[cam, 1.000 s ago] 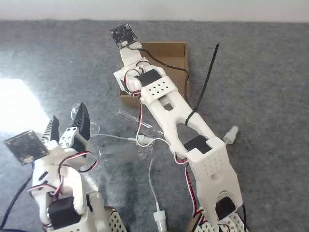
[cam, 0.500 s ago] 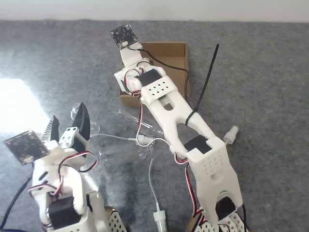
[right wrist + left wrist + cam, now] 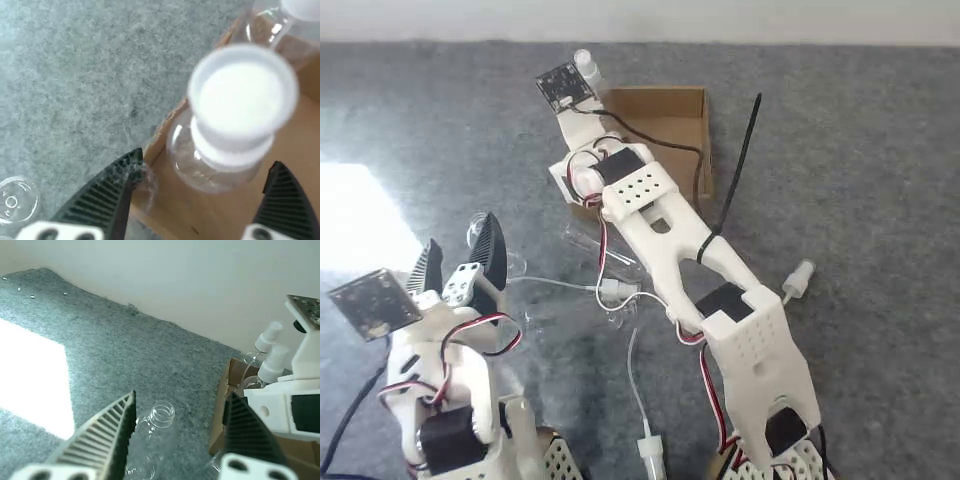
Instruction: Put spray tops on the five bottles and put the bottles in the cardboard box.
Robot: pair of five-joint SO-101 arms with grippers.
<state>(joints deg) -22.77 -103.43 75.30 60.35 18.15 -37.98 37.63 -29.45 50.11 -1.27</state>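
Holding the same pose as a second ago, the left gripper has its fingers spread wide with nothing gripped. An uncapped bottle stands on the carpet between and just beyond the fingertips, mouth open. Further right lies a loose spray top with its tube, beside the clear bottles; their outlines are hard to trace, so any count is a guess. Near the arm bases sits another loose top.

Since half a second ago the right arm has tipped up and swung slightly left, so a capped bottle now pokes out past its wrist board. On the right gripper the fingers are wide apart. The capped bottle stands between them, touching neither, in a corner of the cardboard box. A second capped bottle stands beyond the fingertips.

This reads as a release: two boxed, probably three left to cap. Far right lies the last spray top. In the high view the right fingers are under the board and the arm covers the box's near wall. Cap tightness cannot be judged.
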